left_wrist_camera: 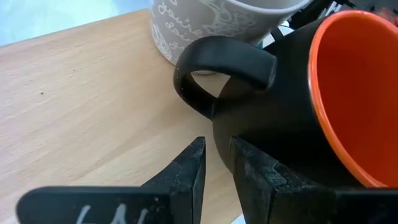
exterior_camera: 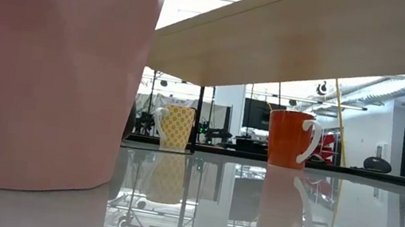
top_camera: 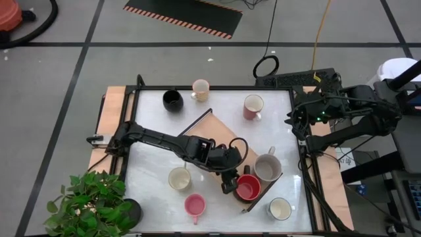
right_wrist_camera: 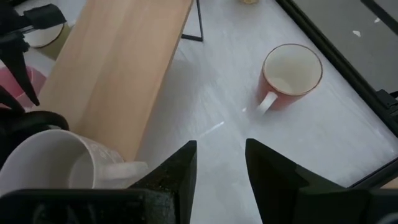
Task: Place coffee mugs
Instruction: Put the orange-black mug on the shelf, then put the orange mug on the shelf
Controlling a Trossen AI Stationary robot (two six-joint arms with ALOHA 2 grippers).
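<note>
A mug, black outside and red inside (top_camera: 248, 189) (left_wrist_camera: 348, 93), stands upright on the long wooden tray (top_camera: 220, 131) (left_wrist_camera: 81, 106), with a grey mug (top_camera: 268, 168) (left_wrist_camera: 205, 25) behind it. My left gripper (top_camera: 228, 185) (left_wrist_camera: 217, 149) slants down at the red mug's outer wall, just under its black handle (left_wrist_camera: 217, 62). A narrow gap between its fingers holds nothing. My right gripper (top_camera: 295, 124) (right_wrist_camera: 221, 162) hangs open and high at the table's right edge. My left gripper has one fingertip (left_wrist_camera: 239, 146) right at the red mug's black outer wall (left_wrist_camera: 261, 137), below the handle. I cannot tell whether it touches the wall. Nothing sits between the fingers.
Loose mugs stand on the white table: black (top_camera: 173, 100), cream (top_camera: 200, 89) and pink (top_camera: 253, 106) (right_wrist_camera: 291, 71) at the far side, cream (top_camera: 179, 178), pink (top_camera: 195, 206) (exterior_camera: 41, 65) and white (top_camera: 280, 209) near the front. A potted plant (top_camera: 92, 201) fills the near left corner.
</note>
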